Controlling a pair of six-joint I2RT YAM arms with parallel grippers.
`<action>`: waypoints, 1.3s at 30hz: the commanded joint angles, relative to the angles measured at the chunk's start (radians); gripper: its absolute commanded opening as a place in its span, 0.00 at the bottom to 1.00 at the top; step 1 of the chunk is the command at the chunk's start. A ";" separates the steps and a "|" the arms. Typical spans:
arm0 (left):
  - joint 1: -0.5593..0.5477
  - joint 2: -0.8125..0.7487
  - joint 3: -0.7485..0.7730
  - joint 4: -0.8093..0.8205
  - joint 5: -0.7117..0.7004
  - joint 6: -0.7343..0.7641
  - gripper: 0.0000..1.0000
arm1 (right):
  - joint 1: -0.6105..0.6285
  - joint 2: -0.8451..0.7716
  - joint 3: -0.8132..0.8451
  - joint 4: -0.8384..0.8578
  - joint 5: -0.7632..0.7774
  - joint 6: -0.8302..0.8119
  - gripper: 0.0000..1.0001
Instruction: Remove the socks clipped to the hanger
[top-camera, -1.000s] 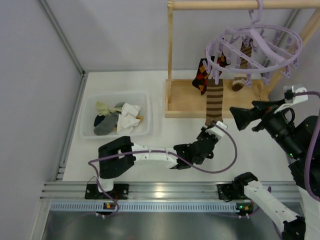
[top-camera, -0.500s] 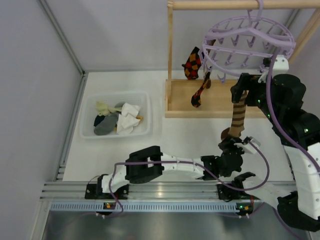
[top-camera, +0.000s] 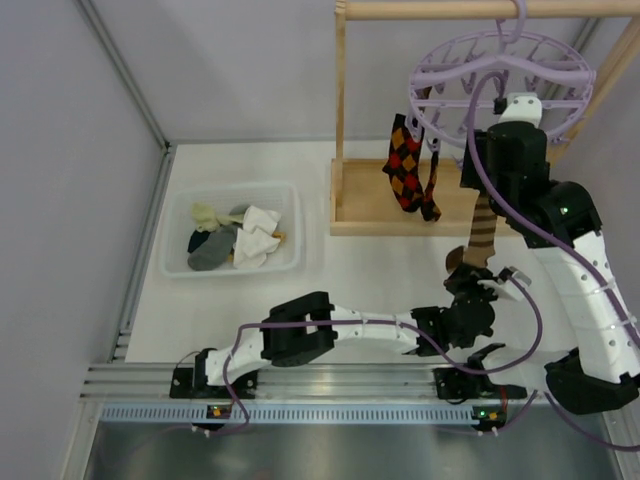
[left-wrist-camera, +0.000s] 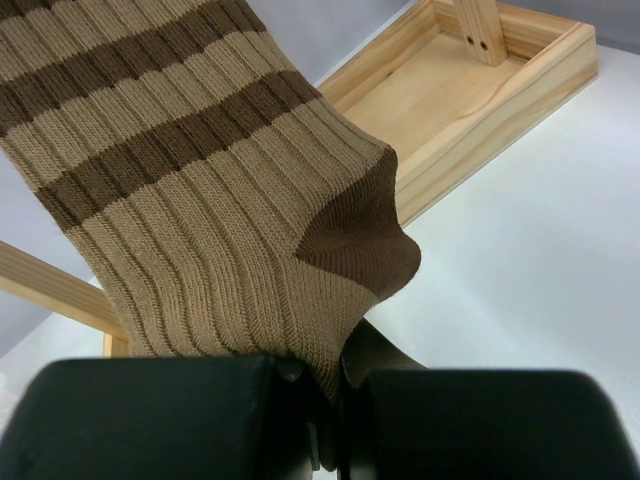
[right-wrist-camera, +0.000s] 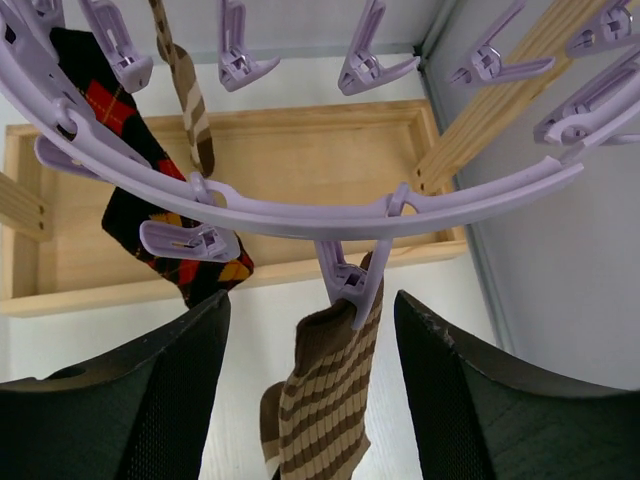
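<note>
Top external view, largest item first: white table (top-camera: 360, 270), carrying a wooden rack (top-camera: 400, 205) with a tray base and top rail. From that rail, by its hook, hangs the lavender hanger (right-wrist-camera: 290, 215), a ring with spokes and many pegs, most of them empty. Clear bin (top-camera: 175, 255), left of the rack, holds loose socks in white, grey and pale yellow. Striped sock (left-wrist-camera: 200, 180), brown and tan, hangs from one peg (right-wrist-camera: 345, 280) on the ring's near side; its toe end is pinched tight in the left gripper (left-wrist-camera: 335, 370), low over the table in front of the rack. Diamond-patterned sock (top-camera: 403, 165), red, black and orange, is clipped at the ring's left side, and a second striped sock (right-wrist-camera: 185, 80) hangs beside it. Right gripper (right-wrist-camera: 310, 300) sits just under the ring, its jaws wide apart, one on each side of the loaded peg and not yet touching it. Step in hand, as judged: freeing the striped sock. Best done by closing the right jaws squarely on the peg's tails to spread it, while the left arm keeps a light, straight downward pull, so the hanger does not swing or tilt. Brands, labels, writing: none legible anywhere.
</note>
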 joint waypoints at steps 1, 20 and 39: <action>-0.029 0.027 0.044 0.033 -0.002 0.053 0.00 | 0.071 0.045 0.028 -0.029 0.219 -0.013 0.64; -0.030 -0.025 -0.042 0.033 -0.001 -0.016 0.00 | 0.080 -0.001 -0.182 0.295 0.326 -0.090 0.54; -0.032 -0.063 -0.093 0.033 0.019 -0.055 0.00 | 0.055 0.044 -0.205 0.400 0.347 -0.150 0.32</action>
